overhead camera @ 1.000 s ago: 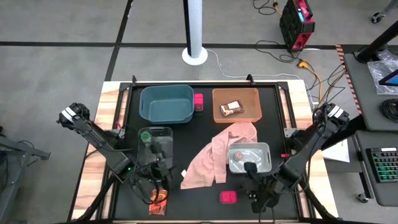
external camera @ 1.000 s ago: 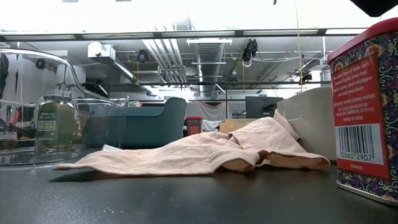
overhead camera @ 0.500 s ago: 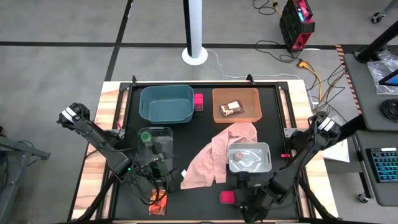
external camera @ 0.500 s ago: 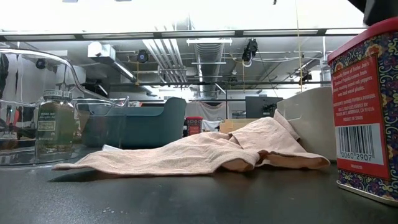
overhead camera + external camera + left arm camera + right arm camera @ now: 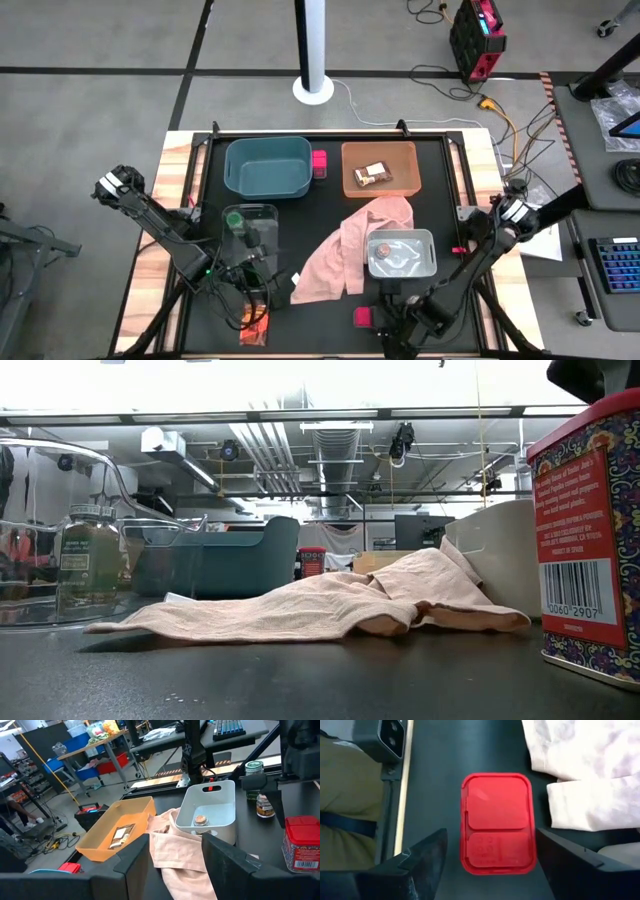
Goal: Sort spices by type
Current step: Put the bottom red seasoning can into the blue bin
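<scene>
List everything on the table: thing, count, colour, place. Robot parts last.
Teal bin: one, back left.
Orange bin: one, back right, one brown packet inside.
Clear bin: one, left, holding a green-lidded jar.
Grey bin: one, right of centre, holding a pink-topped jar.
Cloth: one, pink, centre.
Pink boxes: two, one between the back bins, one at the front.
Orange-red packet: one, front left.
Left gripper: above the packet.
Right gripper: fingers open, over the front box.
</scene>
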### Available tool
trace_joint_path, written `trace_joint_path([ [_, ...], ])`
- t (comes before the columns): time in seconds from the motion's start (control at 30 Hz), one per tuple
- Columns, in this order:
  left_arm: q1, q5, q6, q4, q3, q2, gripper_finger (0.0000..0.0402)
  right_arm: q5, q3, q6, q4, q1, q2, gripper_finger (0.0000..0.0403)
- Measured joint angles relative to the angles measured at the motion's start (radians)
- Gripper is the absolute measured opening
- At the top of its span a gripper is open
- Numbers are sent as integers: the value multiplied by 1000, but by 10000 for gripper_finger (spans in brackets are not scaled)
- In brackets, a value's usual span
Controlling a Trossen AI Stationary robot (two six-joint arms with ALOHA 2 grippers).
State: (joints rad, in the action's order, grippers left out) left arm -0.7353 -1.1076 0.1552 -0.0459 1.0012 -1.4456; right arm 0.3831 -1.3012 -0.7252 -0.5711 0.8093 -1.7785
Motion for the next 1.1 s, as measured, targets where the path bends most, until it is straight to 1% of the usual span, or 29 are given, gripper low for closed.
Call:
trace_joint_path([
  [0.3, 4, 0, -24, 2, 0, 0, 166, -2, -11, 2, -1, -5, -48, 264],
  [0.37, 6, 0, -24, 1, 0, 0, 166, -2, -14, 3, -1, -8, -50, 250],
  [0.5, 7, 0, -24, 1, 0, 0, 166, -2, -16, 0, 0, -13, -50, 210],
  [0.87, 7, 26, 5, 2, -1, 0, 166, -24, -21, 11, -4, -18, -45, 210],
  [1.03, 7, 27, 27, 5, -1, 0, 166, -15, -76, 90, 1, -18, -42, 210],
  [1.1, 7, 37, 36, 13, -1, -3, 166, 7, -100, 137, -2, -18, -41, 210],
])
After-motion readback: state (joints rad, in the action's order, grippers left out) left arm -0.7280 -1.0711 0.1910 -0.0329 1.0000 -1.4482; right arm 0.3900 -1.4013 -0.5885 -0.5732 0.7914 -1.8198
